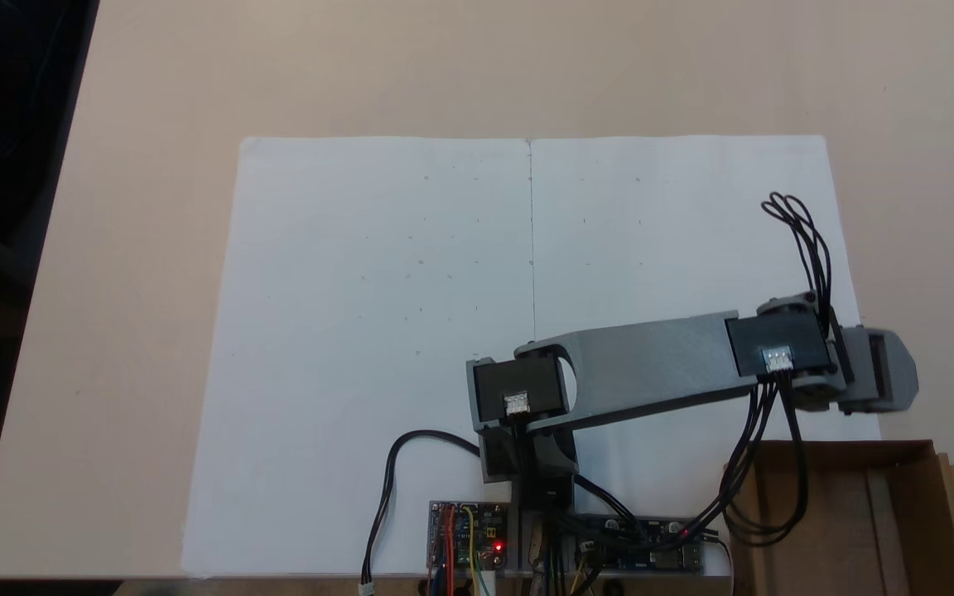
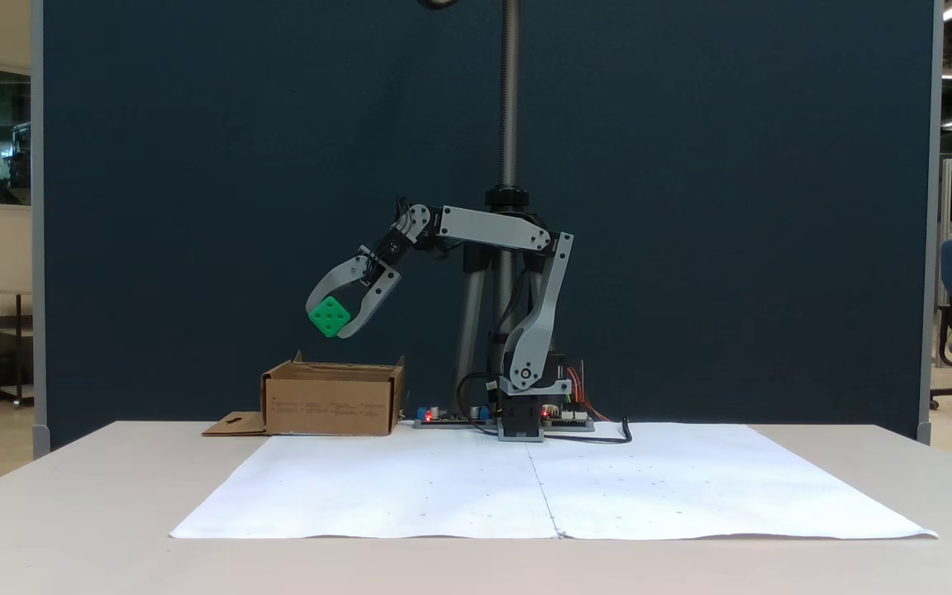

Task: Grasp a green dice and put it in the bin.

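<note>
In a fixed view from above, you are looking down on the arm [image 1: 651, 364] reaching out over the right side of the white paper sheet [image 1: 378, 331], toward the tabletop's [image 1: 154, 99] near right corner. The wrist is covering whatever is in the gripper here, so the jaws cannot be read from this angle. The bin [image 1: 899, 530] is sitting at that near right corner, its flap with the keyhole cut-out lying off to the right, and the wrist is hanging just short of the bin's far wall rather than over its middle.

In a fixed view from the front, you are seeing the gripper [image 2: 335, 318] pinching the green dice [image 2: 329, 316] between its two curved jaws, clear above the bin [image 2: 331, 401] and over its middle as this view shows it. The dice is hanging in the air, touching nothing but the jaws.

So the grasp and lift look done; what is left for you is moving over the bin and letting go. There is open room between dice and rim, and nothing is standing in the way. The bin's walls are low, so I judge a drop near the edge could bounce out; centring over the bin first seems wise.
</note>
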You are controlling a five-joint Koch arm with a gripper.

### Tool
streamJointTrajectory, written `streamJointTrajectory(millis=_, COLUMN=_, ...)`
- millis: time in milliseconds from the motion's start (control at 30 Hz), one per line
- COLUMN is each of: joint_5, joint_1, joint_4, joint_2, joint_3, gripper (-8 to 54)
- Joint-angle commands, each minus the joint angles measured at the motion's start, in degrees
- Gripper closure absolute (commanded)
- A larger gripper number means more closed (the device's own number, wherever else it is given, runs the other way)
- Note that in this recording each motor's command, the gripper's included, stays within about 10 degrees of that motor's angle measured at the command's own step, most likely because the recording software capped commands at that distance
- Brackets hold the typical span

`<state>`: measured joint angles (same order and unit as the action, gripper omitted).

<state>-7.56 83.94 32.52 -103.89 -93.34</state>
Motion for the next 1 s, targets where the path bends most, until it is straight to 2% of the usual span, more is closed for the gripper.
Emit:
streamJointTrajectory(millis=0, joint_5=-2.29, joint_1=3.78, joint_4=1.76, joint_2=-2.46, joint_3=3.78, gripper=33.3)
streamJointTrajectory(millis=267, joint_5=0.97, joint_1=10.81, joint_4=2.02, joint_2=-1.32, joint_3=3.78, gripper=33.3)
streamJointTrajectory(millis=633, joint_5=10.02, joint_1=15.47, joint_4=1.23, joint_2=8.0, joint_3=3.78, gripper=33.3)
streamJointTrajectory(millis=667, joint_5=10.28, joint_1=15.47, joint_4=1.14, joint_2=8.61, joint_3=3.78, gripper=28.0)
streamJointTrajectory(millis=700, joint_5=10.28, joint_1=15.47, joint_4=1.32, joint_2=8.88, joint_3=3.43, gripper=18.4)
streamJointTrajectory(millis=733, joint_5=10.2, joint_1=15.47, joint_4=1.23, joint_2=9.23, joint_3=3.16, gripper=12.6)
streamJointTrajectory(millis=833, joint_5=10.02, joint_1=15.82, joint_4=1.05, joint_2=9.76, joint_3=3.16, gripper=3.2)
streamJointTrajectory(millis=967, joint_5=10.02, joint_1=15.73, joint_4=-0.53, joint_2=9.76, joint_3=3.16, gripper=2.9)
